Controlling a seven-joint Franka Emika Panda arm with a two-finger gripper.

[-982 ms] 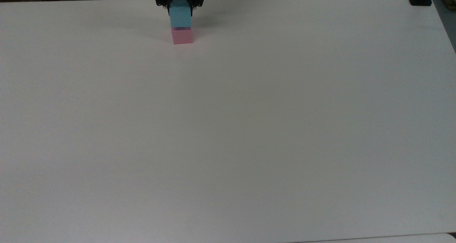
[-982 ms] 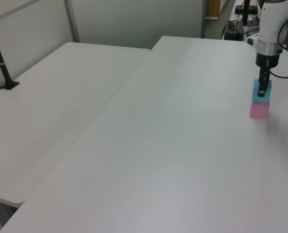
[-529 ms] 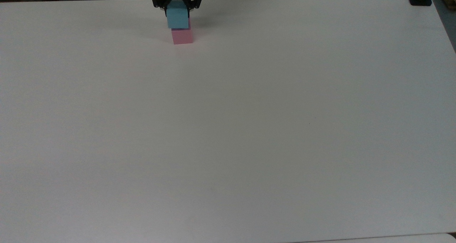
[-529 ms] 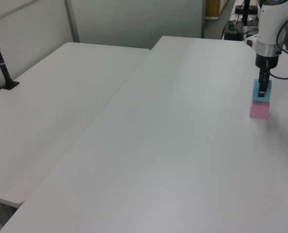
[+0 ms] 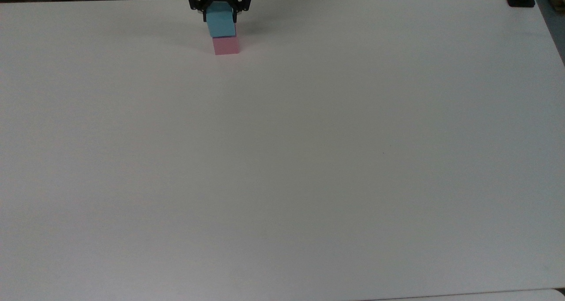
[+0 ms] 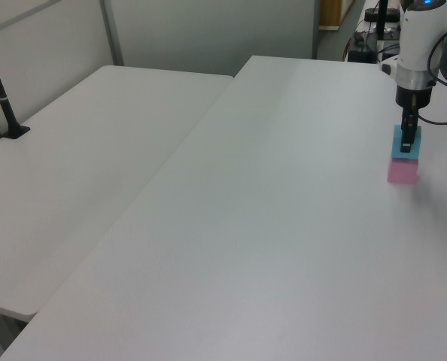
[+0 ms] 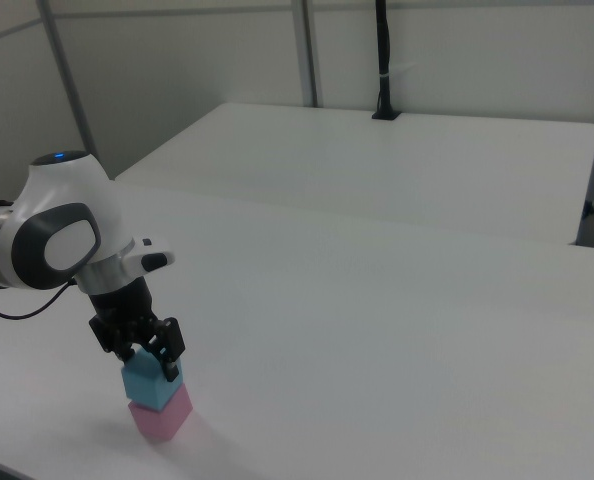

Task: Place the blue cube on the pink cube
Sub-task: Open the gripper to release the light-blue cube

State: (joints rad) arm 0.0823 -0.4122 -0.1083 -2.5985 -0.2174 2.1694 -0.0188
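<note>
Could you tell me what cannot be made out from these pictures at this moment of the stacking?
- Whether the blue cube rests fully on the pink cube: the seam is too small in the left view and the right view.
- Whether the tool still clamps the blue cube: its fingers flank the cube, but any gap is too small to see.
- The tool's upper part in the top view: cut off by the top edge.
</note>
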